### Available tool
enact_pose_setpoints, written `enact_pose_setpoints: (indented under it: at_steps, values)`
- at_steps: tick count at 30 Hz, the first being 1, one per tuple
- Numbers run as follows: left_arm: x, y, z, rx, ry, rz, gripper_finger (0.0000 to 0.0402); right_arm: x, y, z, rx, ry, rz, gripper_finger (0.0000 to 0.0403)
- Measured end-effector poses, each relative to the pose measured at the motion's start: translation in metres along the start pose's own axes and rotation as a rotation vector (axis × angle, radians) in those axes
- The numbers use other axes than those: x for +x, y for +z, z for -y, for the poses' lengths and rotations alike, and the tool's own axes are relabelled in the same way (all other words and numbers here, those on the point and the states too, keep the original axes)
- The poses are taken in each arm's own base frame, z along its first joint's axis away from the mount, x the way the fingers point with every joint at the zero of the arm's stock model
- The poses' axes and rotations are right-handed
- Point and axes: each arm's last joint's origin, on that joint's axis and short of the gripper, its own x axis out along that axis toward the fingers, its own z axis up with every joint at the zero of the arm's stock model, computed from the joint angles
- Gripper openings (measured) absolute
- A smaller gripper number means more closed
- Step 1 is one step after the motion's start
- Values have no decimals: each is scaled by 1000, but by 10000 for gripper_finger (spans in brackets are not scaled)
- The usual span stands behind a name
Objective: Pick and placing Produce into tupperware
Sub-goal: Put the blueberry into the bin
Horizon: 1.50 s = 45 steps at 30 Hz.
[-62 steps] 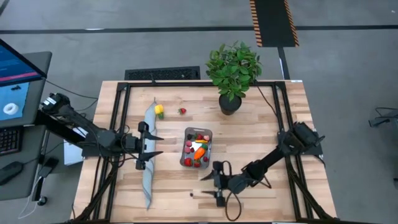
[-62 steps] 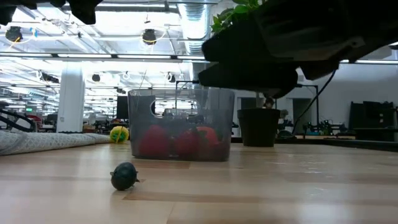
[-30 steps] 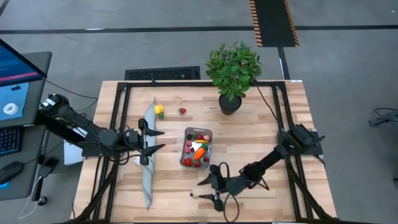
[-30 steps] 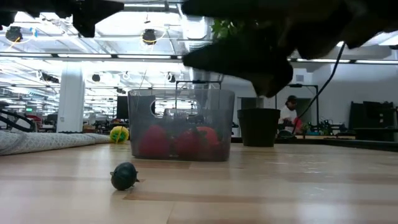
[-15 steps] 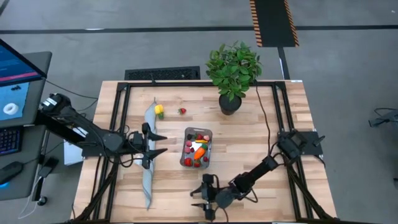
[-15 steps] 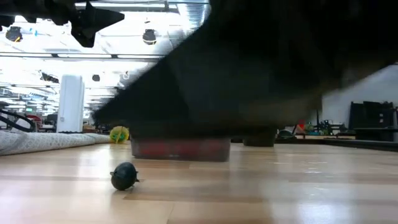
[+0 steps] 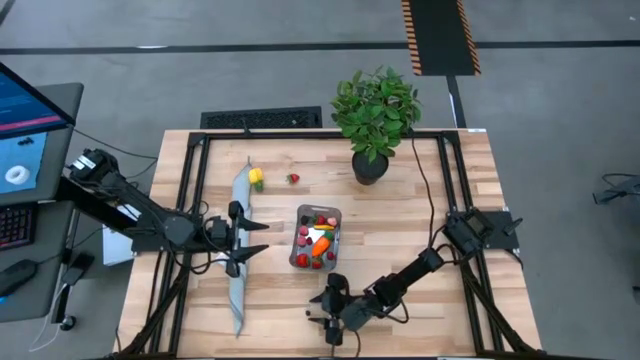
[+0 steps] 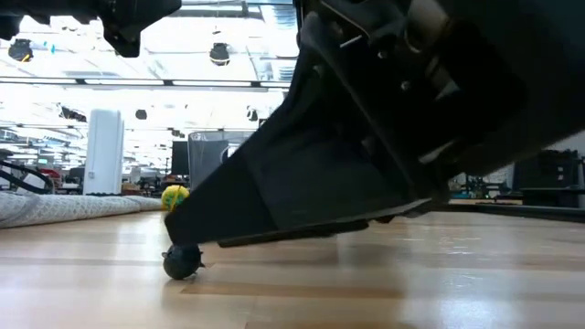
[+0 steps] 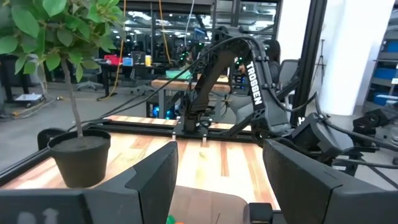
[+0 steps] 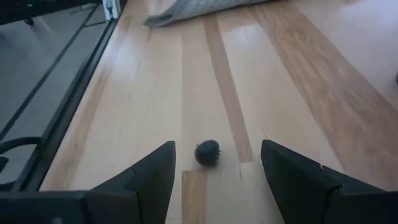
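A small dark berry piece (image 10: 208,152) lies on the wood near the table's front edge, also in the low view (image 8: 183,260). My right gripper (image 10: 216,155) is low over it, open, one finger on each side of the berry, not touching it. The clear tupperware (image 7: 338,215) at mid-table holds several red, pink and orange Produce pieces. A yellow piece (image 7: 256,178) and a red berry (image 7: 293,178) rest on the table farther back. My left gripper (image 7: 262,239) hovers open and empty above the grey cloth, left of the tupperware.
A long grey folded cloth strip (image 7: 238,290) lies left of the tupperware. A leafy potted plant (image 7: 375,110) stands at the back right. Black frame rails run along the table's edges. Bare wood lies right of the tupperware.
My right gripper has come down and moved toward the table's near edge and a little left, tipping its fingers lower, until they stand around the dark berry. It has stayed open. The berry has not moved.
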Motion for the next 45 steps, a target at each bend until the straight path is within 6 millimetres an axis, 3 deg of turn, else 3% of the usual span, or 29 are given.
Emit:
enact_pose_setpoints:
  at_steps: [22, 33, 45]
  values:
    - [0, 0, 0, 7, 1, -1, 226, 1, 6, -7, 40, 5, -9, 260]
    - [0, -1, 0, 12, -3, -8, 226, 35, -5, -15, 40, -48, -29, 260]
    - [0, -2, 0, 15, -5, -14, 226, 26, -11, -27, -84, -60, -103, 260]
